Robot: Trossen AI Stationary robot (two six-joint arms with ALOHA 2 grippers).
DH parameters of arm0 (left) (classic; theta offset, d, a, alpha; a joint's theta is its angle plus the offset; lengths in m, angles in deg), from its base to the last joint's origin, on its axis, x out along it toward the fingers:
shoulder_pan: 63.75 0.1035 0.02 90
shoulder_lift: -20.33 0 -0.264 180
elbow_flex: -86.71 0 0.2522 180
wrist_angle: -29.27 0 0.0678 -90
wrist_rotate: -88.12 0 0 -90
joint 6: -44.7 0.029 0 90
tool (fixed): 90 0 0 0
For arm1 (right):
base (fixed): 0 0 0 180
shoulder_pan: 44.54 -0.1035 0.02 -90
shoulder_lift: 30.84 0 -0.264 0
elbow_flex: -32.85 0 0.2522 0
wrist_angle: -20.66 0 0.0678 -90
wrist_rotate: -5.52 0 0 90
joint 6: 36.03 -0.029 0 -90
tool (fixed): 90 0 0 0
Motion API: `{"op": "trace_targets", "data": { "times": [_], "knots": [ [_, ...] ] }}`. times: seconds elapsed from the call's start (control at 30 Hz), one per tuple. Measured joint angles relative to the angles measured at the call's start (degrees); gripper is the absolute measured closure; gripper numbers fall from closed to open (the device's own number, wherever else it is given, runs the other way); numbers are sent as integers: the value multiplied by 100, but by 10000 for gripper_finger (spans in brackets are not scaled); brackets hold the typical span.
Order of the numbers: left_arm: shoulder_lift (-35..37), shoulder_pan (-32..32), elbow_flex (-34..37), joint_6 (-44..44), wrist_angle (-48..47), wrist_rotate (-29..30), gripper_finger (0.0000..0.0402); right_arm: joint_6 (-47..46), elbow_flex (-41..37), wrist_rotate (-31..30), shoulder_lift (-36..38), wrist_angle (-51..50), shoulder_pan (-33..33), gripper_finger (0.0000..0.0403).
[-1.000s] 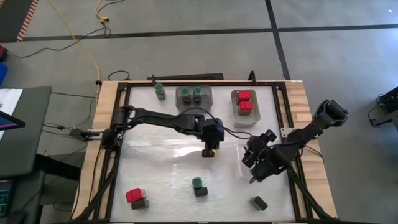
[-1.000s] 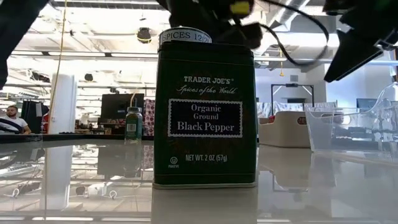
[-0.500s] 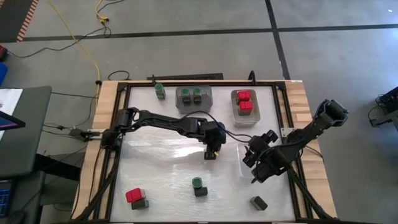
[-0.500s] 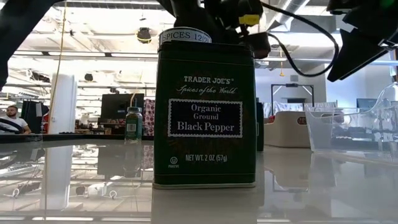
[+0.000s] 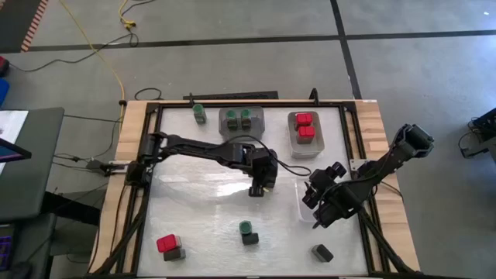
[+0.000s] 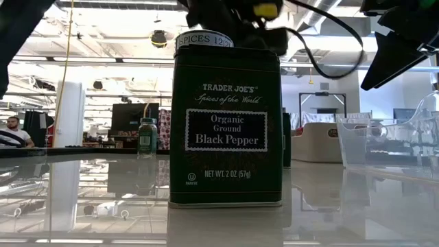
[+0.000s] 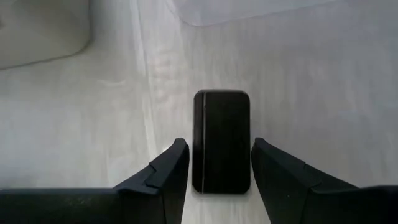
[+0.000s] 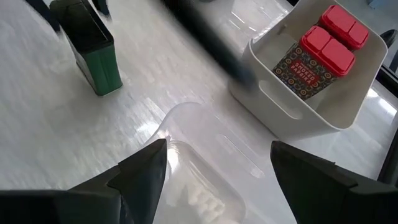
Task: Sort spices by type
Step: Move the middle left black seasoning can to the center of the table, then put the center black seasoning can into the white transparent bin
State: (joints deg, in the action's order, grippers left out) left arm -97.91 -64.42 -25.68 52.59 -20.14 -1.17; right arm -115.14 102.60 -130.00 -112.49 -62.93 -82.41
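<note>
Left gripper (image 7: 214,163) is hovering mid-surface, jaws spread astride a black pepper tin (image 7: 221,140) without gripping. Right gripper (image 8: 214,165) is waiting open above the clear tray (image 8: 199,171). Step: releasing; next needs moving away from the tin.

One camera hangs high above and looks straight down on the whole white table (image 5: 209,194). It sees both arms, far away and small.

One camera sits low on the table top and looks flat across it into the big room behind. A black pepper tin (image 6: 226,127) stands very close and fills the middle of the frame.

The left wrist camera looks down, very near, at a dark tin (image 7: 221,140) between its two fingers.

The right wrist camera looks down at a white bin (image 8: 292,106) with red-topped boxes (image 8: 329,37) at the upper right. The high camera shows that same bin at upper middle.
</note>
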Motion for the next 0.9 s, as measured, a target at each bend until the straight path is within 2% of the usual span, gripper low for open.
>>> {"op": "trace_targets", "data": {
  "times": [0.2, 0.3, 0.37, 0.53, 0.67, 0.77, 0.9],
  "knots": [
    [666, 152, 67, 45, -445, 22, 235, 2, 0, -2, -2, 34, 0, 88],
    [1250, 198, 572, 60, -406, 23, 235, 2, 0, -2, -1, 39, 0, 88],
    [1800, 218, 1236, -47, -83, 21, 235, 2, -2, -2, -2, 46, 0, 88],
    [3492, 222, 3539, -640, 1178, 281, 234, 3, -2, -23, -2, 152, 3, 88],
    [4879, 143, 5039, -1082, 1787, 568, 234, 174, -2, -406, -9, 505, 113, 88],
    [5730, 138, 5785, -1107, 1784, 595, 234, 821, -2, -569, -9, 1094, 328, 88],
    [6678, 138, 6534, -1118, 1866, 601, 234, 2478, -2, -408, -9, 2290, 818, 88]
  ]
}}
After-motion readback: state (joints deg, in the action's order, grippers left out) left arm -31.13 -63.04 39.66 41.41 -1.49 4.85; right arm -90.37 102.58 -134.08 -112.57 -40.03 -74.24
